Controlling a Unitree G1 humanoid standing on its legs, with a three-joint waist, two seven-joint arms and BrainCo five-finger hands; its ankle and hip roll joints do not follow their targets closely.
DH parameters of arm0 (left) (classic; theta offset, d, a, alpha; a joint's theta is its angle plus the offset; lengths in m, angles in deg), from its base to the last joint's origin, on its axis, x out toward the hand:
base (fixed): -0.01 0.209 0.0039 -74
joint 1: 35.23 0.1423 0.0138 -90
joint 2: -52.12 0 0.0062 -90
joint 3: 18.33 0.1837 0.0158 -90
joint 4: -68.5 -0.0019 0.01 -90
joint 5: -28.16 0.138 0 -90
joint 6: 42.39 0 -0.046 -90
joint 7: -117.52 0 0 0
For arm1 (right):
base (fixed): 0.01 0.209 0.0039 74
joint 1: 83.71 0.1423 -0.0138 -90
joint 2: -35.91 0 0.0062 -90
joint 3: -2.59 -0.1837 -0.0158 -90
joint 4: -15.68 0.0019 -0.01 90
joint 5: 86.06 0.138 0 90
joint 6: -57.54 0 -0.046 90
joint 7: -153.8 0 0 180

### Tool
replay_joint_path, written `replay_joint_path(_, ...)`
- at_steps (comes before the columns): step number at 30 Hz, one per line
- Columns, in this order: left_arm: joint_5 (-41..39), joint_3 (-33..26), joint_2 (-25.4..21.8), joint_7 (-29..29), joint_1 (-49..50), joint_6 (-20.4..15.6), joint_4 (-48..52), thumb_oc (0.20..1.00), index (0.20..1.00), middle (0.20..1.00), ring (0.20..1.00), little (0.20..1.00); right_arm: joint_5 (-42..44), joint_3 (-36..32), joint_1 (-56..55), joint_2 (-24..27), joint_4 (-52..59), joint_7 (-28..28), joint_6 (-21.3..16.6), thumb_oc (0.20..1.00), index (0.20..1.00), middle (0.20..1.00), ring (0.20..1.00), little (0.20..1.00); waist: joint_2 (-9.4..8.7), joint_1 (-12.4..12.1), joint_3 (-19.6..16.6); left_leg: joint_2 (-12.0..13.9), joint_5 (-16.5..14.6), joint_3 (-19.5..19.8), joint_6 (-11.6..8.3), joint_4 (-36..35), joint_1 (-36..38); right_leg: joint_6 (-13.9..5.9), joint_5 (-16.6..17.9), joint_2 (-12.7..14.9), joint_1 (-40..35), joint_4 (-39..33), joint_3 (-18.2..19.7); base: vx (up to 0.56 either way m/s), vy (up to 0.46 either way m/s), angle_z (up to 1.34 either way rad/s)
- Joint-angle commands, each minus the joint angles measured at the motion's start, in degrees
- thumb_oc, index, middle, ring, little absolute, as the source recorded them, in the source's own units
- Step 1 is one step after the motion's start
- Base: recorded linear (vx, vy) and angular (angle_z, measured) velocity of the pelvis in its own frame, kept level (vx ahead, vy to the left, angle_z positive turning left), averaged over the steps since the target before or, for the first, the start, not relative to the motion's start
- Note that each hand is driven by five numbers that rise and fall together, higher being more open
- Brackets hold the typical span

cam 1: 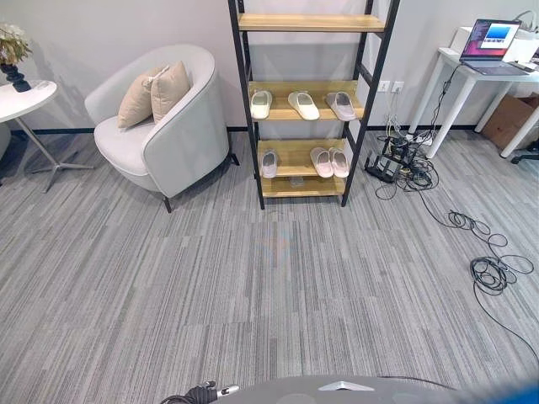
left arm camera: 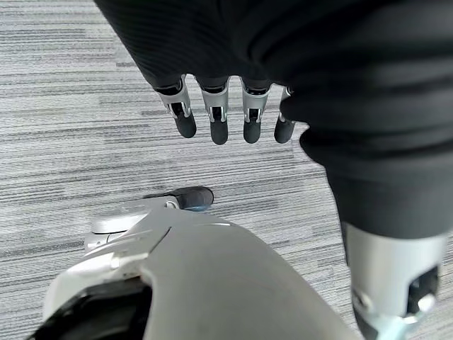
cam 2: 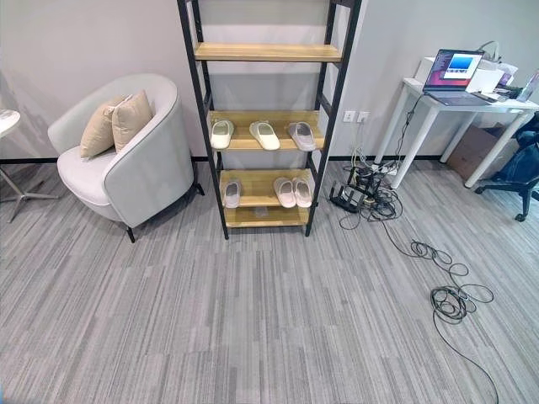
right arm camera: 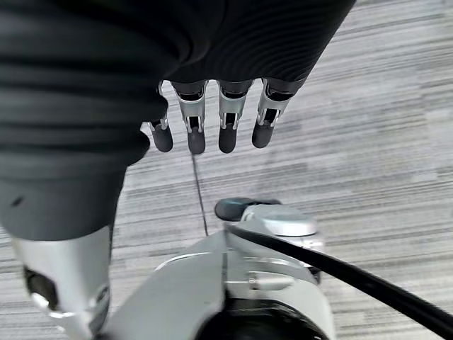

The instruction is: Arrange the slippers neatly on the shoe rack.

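Note:
The shoe rack has a black frame and wooden shelves and stands against the far wall. On its middle shelf lie a cream slipper, a white slipper and a pinkish-grey slipper, spaced apart. The lower shelf holds a single grey slipper at the left and a pink pair side by side at the right. The top shelf is bare. My left hand hangs over the carpet with straight fingers and holds nothing. My right hand hangs the same way, also with nothing in it.
A grey armchair with two beige cushions stands left of the rack, and a round white table is further left. To the right are a white desk with a laptop, a power strip and loose cables on the carpet.

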State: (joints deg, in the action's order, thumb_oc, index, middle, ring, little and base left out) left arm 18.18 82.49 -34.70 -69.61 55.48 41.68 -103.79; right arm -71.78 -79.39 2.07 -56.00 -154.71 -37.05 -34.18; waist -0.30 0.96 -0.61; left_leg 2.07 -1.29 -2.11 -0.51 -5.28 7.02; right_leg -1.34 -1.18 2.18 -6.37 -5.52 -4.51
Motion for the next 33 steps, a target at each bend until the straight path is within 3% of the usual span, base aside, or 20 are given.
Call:
replay_joint_path(1,2.1,-0.4,0.8,-0.3,-3.4,-1.0,-3.7,1.000,1.000,1.000,1.000,1.000,-1.9,2.5,1.6,0.0,-2.3,0.2,-0.9,1.000,1.000,1.000,1.000,1.000,-1.06,1.0,-1.1,-0.6,-0.2,1.5,-1.89,0.3,-1.9,-5.70,-0.7,2.5,0.8,0.5,-1.6,0.00,0.000,0.00)
replay_joint_path(8,3.6,1.0,0.4,0.6,-4.8,-1.1,-3.1,1.000,1.000,1.000,1.000,1.000,-0.5,2.0,2.3,0.3,-2.1,0.2,-0.6,1.000,1.000,1.000,1.000,1.000,-1.54,1.6,-0.4,0.3,0.6,1.2,-2.78,0.3,-3.1,-5.31,-0.8,1.9,1.3,0.5,-2.6,0.00,-0.097,0.00)
replay_joint_path(13,4.2,2.6,-0.1,0.9,-5.5,-1.2,-1.9,1.000,1.000,1.000,1.000,1.000,0.5,1.6,3.3,1.4,-1.2,0.5,-0.8,1.000,1.000,1.000,1.000,1.000,-1.61,1.7,0.9,1.4,1.7,1.7,-3.14,0.3,-2.3,-3.98,-1.5,1.1,0.9,2.1,-3.0,0.02,-0.162,0.14)
replay_joint_path(18,4.3,3.6,-0.3,1.1,-5.8,-1.3,-0.7,1.000,1.000,1.000,1.000,1.000,0.0,2.7,4.6,2.1,-0.1,0.5,-1.2,1.000,1.000,1.000,1.000,1.000,-2.07,1.0,3.5,2.0,-1.6,2.6,-3.36,12.6,-7.2,-1.50,-5.1,0.3,3.6,9.7,-2.5,0.00,-0.188,0.03)
replay_joint_path(20,4.6,4.5,0.2,1.1,-6.1,-1.3,-0.2,1.000,1.000,1.000,1.000,1.000,-0.3,3.1,4.8,2.5,0.1,0.7,-1.2,1.000,1.000,1.000,1.000,1.000,-2.36,0.8,5.0,2.0,-0.8,2.7,-3.77,21.1,-11.2,-0.48,-5.9,-0.1,3.1,10.1,-3.1,0.03,-0.149,0.11)
replay_joint_path(21,4.6,4.6,0.4,1.2,-5.9,-1.3,-0.2,1.000,1.000,1.000,1.000,1.000,-0.4,3.3,4.9,2.8,0.1,0.8,-1.3,1.000,1.000,1.000,1.000,1.000,-2.41,0.5,5.7,2.1,1.5,3.3,-3.87,25.0,-14.1,0.02,-6.2,-0.1,2.4,10.0,-3.3,0.07,-0.084,0.18)
replay_joint_path(24,4.2,4.2,0.8,1.7,-5.7,-1.6,-0.7,1.000,1.000,1.000,1.000,1.000,1.3,2.3,4.8,3.0,0.0,0.8,-1.3,1.000,1.000,1.000,1.000,1.000,-2.72,-0.2,5.3,1.0,1.5,2.6,-3.35,19.0,-17.3,-0.89,-6.2,0.5,1.2,8.3,-3.5,0.16,0.064,0.15)
replay_joint_path(25,3.5,4.1,0.9,1.7,-5.7,-1.6,-1.2,1.000,1.000,1.000,1.000,1.000,1.6,2.8,4.8,1.9,0.4,0.8,-1.5,1.000,1.000,1.000,1.000,1.000,-2.29,-0.9,5.2,1.5,4.8,1.9,-3.73,12.6,-18.7,-1.53,-5.6,0.4,0.2,6.5,-2.1,0.24,0.167,-0.01)
replay_joint_path(27,4.3,3.9,0.9,1.7,-5.1,-1.6,-1.8,1.000,1.000,1.000,1.000,1.000,0.8,3.3,4.6,1.5,0.4,0.7,-1.5,1.000,1.000,1.000,1.000,1.000,-2.05,-0.8,4.4,1.1,5.4,2.9,-3.59,9.8,-16.9,-2.20,-5.5,0.6,-0.6,5.1,-1.2,0.26,0.196,-0.82)
replay_joint_path(30,5.6,3.1,0.2,1.8,-4.6,-1.2,-2.7,1.000,1.000,1.000,1.000,1.000,-0.5,3.3,4.7,0.9,1.2,0.7,-1.3,1.000,1.000,1.000,1.000,1.000,-1.83,-0.1,2.3,-0.3,3.7,1.0,-1.71,7.3,-13.2,-4.18,-5.0,2.6,-1.0,5.7,0.7,0.37,0.315,-0.58)
replay_joint_path(31,5.4,2.8,-0.6,1.9,-5.3,-1.5,-1.7,1.000,1.000,1.000,1.000,1.000,-1.7,3.8,4.9,0.2,1.3,0.7,-1.1,1.000,1.000,1.000,1.000,1.000,-2.00,-0.3,1.9,-1.6,2.0,0.0,-0.17,7.6,-12.2,-5.30,-4.7,4.0,-0.6,7.8,1.3,0.29,0.305,-0.25)
replay_joint_path(33,5.3,3.0,-1.1,2.2,-6.1,-1.7,-0.5,1.000,1.000,1.000,1.000,1.000,-1.8,3.9,5.2,-0.2,1.7,0.6,-1.0,1.000,1.000,1.000,1.000,1.000,-1.93,-0.4,2.0,-2.4,0.9,-0.4,1.02,8.0,-11.8,-6.05,-4.4,4.6,1.1,11.5,1.9,0.21,0.309,-0.08)
